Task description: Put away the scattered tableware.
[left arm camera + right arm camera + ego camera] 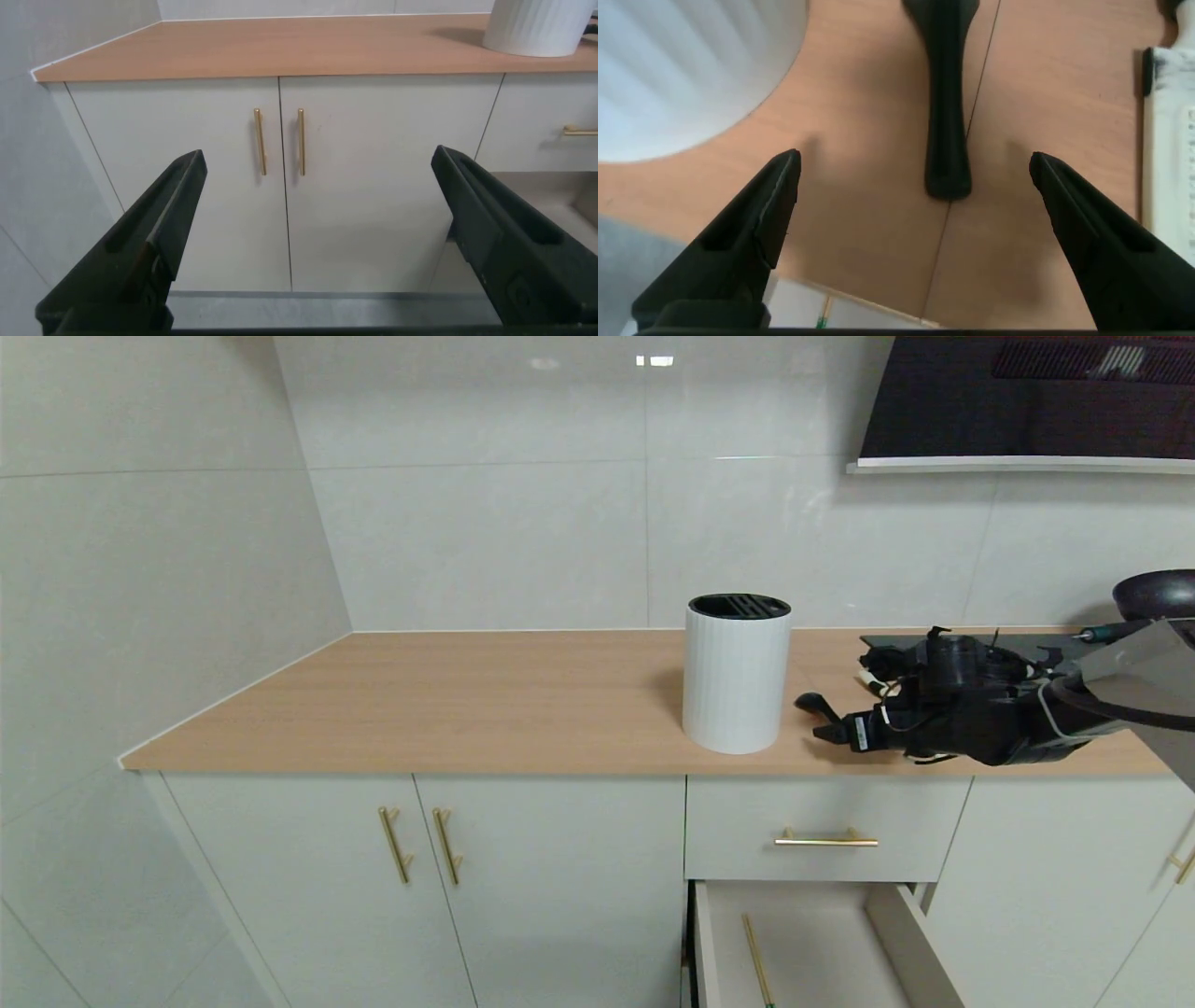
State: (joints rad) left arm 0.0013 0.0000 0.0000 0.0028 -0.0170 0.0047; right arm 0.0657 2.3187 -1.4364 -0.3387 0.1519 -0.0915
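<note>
Right wrist view shows the right gripper [913, 157] with its fingers spread wide and nothing between them but air; neither finger touches anything. A black utensil [948, 112] lies flat on the worktop [467, 700] directly ahead of the gripper, its near handle end falling roughly on the centre line between the two fingers, with clear margin on either side. What kind of utensil it is I cannot tell, since the far end runs out of view. I judge the step in hand to be the approach for a pick-up of this utensil, with the grasp not yet made. The next move, in my assessment, calls for lowering the gripper over the handle, keeping it centred, and closing across the narrow shaft low enough to catch it against the worktop. A white ribbed holder [736, 681] with a slotted black top stands to the left of the utensil and the gripper, near enough that a shift to the left risks brushing its wall. Below and in front of the gripper a drawer [896, 933] stands open, with a single chopstick [756, 961] lying in it; either could be the destination. The left gripper [318, 157] is likewise spread wide and empty, held low, facing the cabinet doors [280, 177].
</note>
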